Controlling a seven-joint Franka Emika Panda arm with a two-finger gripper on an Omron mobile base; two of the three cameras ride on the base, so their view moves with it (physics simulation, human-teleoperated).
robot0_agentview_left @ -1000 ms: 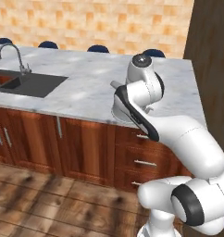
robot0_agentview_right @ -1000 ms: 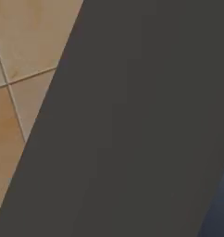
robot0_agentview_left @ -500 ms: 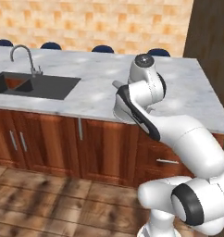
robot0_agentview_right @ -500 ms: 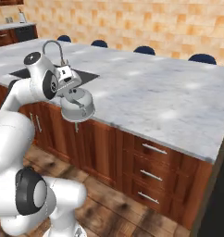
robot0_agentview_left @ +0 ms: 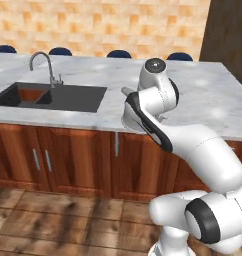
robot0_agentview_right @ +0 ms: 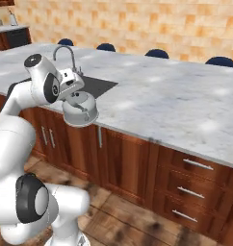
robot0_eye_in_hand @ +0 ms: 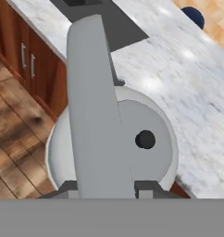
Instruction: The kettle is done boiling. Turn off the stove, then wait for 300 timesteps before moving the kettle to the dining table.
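Note:
The silver-grey kettle (robot0_agentview_right: 82,110) hangs tilted from my gripper (robot0_agentview_right: 76,96), which is shut on its curved top handle (robot0_eye_in_hand: 93,115). In the hand view the kettle's round body (robot0_eye_in_hand: 148,139) sits just under my gripper (robot0_eye_in_hand: 107,187), over the front edge of the dining table (robot0_eye_in_hand: 178,69). The white-grey marble top of the dining table (robot0_agentview_right: 161,91) stretches ahead on its reddish-brown wood base, with the kettle near its front edge and right of the sink. In the left base view the dining table (robot0_agentview_left: 203,95) lies behind my arm. The stove is out of view.
An inset dark sink (robot0_agentview_left: 58,95) with a curved faucet (robot0_agentview_left: 40,62) sits in the table's left part; the sink (robot0_agentview_right: 97,85) is just beyond the kettle. Dark blue stools (robot0_agentview_right: 157,53) line the far side. Wooden drawers (robot0_agentview_right: 190,178) and cabinet doors front the table. An orange tiled wall stands behind.
The base has driven, so both views have shifted and the sink now sits further right in the left view. The kettle stays held in the shut gripper.

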